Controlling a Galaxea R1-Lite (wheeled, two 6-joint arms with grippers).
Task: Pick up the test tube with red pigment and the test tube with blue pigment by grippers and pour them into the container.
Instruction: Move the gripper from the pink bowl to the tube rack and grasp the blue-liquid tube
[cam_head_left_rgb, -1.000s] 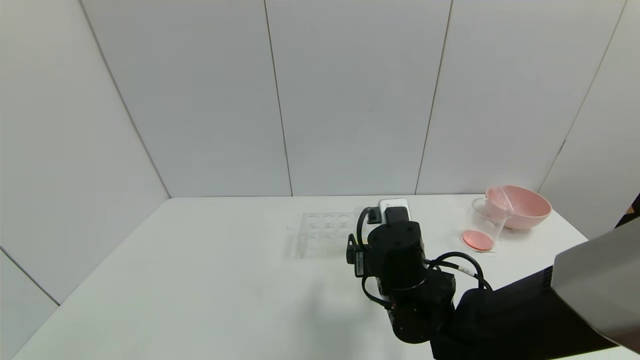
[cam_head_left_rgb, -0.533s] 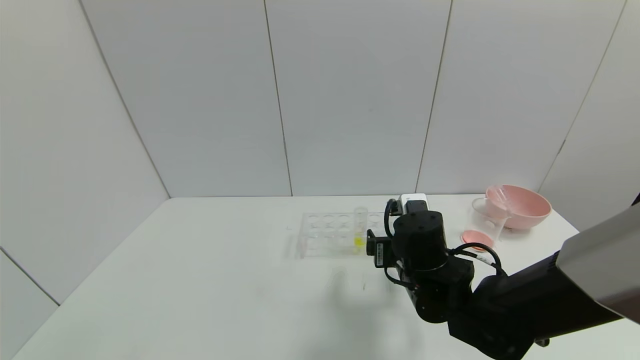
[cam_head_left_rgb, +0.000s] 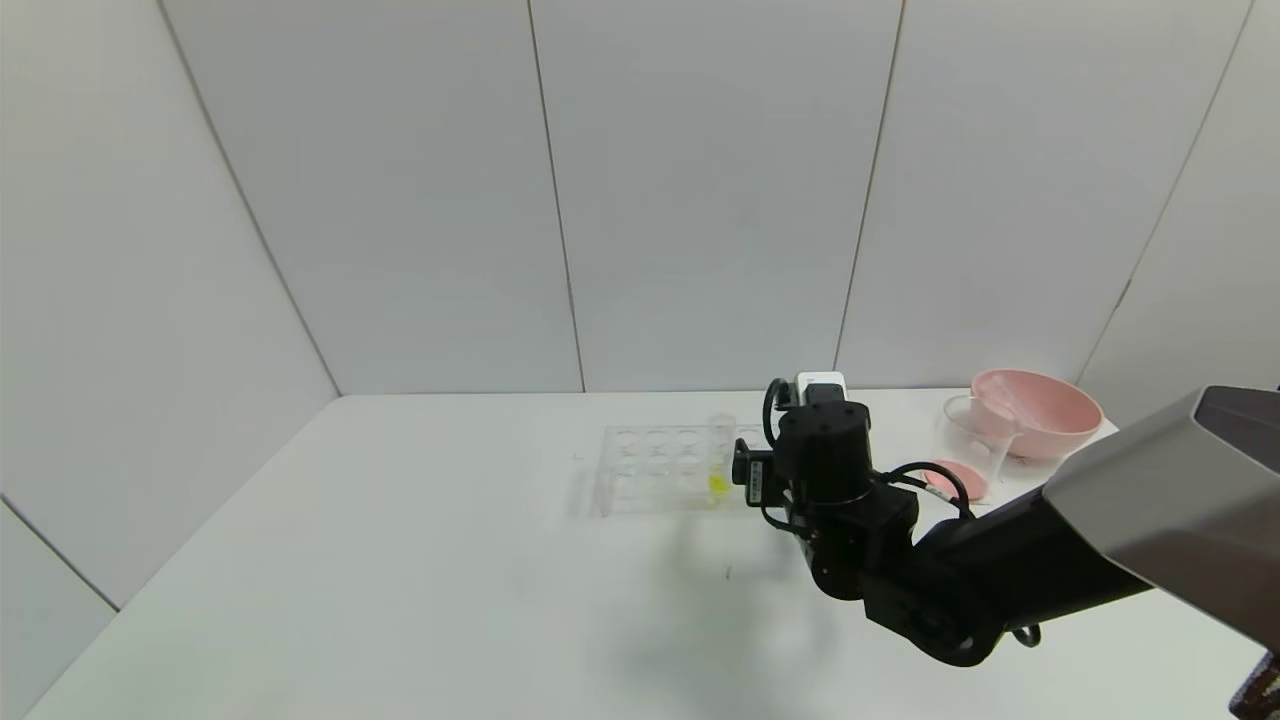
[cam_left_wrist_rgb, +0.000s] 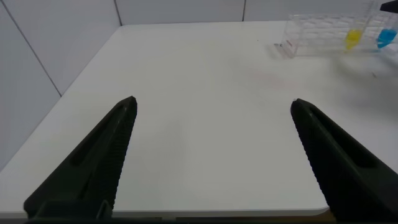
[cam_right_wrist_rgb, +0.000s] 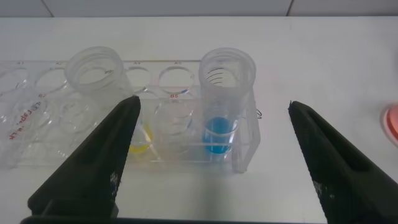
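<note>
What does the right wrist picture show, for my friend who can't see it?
The right tool, its two black fingers spread wide open, faces a clear tube rack on a white table. In the rack stand a tube with blue liquid and another with yellow liquid.

Blue liquid in clear test tube (cam_right_wrist_rgb: 221, 134); yellow liquid in neighbouring tube (cam_right_wrist_rgb: 138, 144); pink bowl (cam_head_left_rgb: 1045, 412); white table (cam_head_left_rgb: 400, 560).

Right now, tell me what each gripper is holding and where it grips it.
Nothing is held. The right gripper hangs open before the rack, facing the test tube with blue pigment. The left gripper is open over bare table.
</note>
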